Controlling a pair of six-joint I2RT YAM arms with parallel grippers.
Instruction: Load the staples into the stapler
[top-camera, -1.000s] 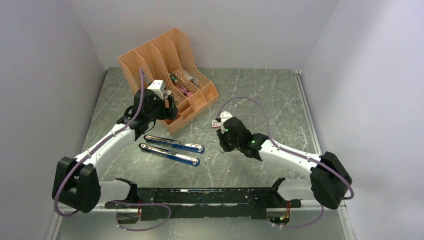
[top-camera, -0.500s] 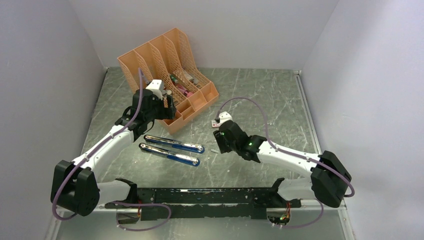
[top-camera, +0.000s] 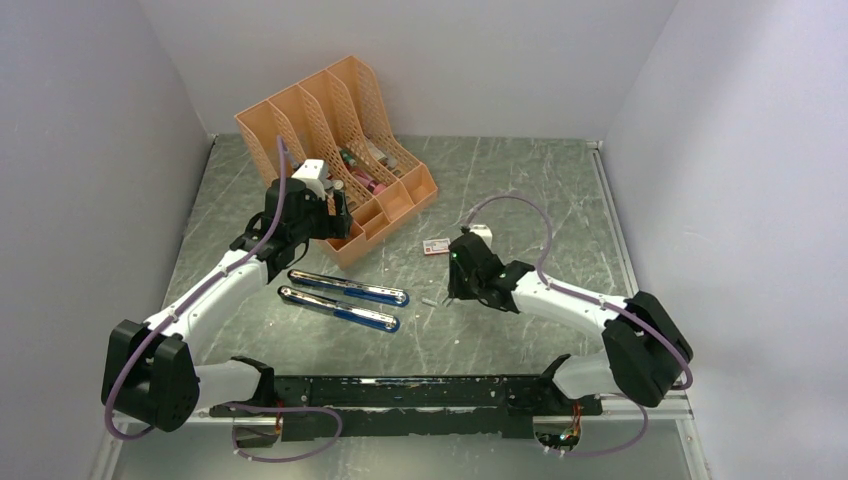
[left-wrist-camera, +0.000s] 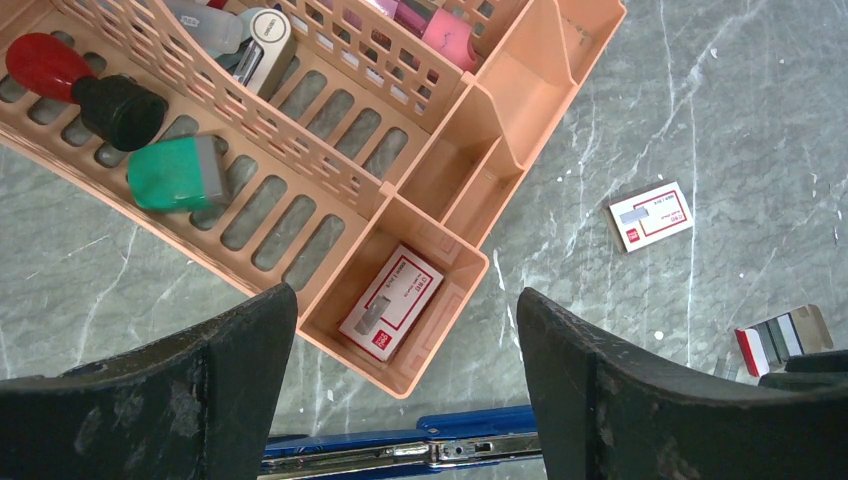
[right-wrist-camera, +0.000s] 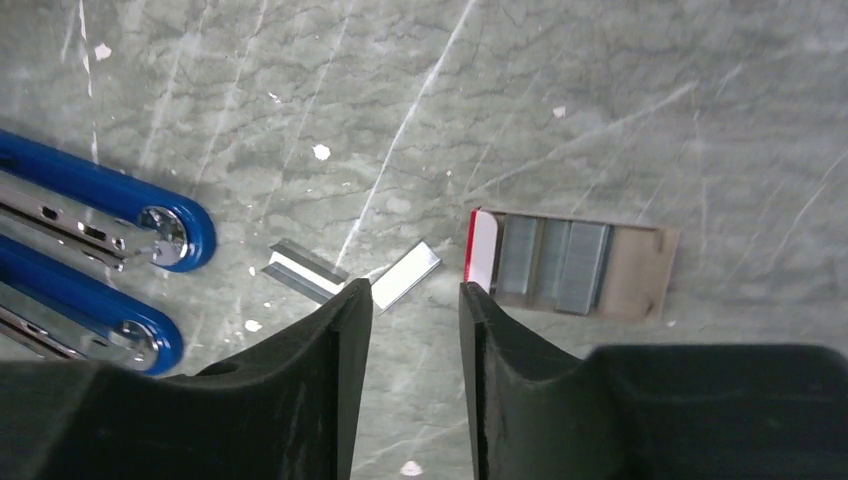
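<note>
Two blue staplers lie opened flat, side by side; their rounded ends (right-wrist-camera: 160, 232) show in the right wrist view. Two loose silvery staple strips (right-wrist-camera: 405, 275) lie just right of those ends. A cardboard tray with more staples (right-wrist-camera: 560, 262) rests further right. My right gripper (right-wrist-camera: 415, 300) hovers open above the strips, nothing between its fingers. My left gripper (left-wrist-camera: 405, 305) hangs wide open over the organizer's front corner, by the farther stapler, holding nothing.
An orange mesh desk organizer (top-camera: 330, 120) stands at the back left, with pens and bottles in it and a white-and-red box (left-wrist-camera: 392, 302) in its small front compartment. Another white-and-red box (top-camera: 436, 246) lies on the table (top-camera: 540, 190) beside the right arm. Walls close in on both sides.
My right gripper has opened and shifted slightly right and down. The white-and-red box still lies on the table. The left arm has barely moved.
</note>
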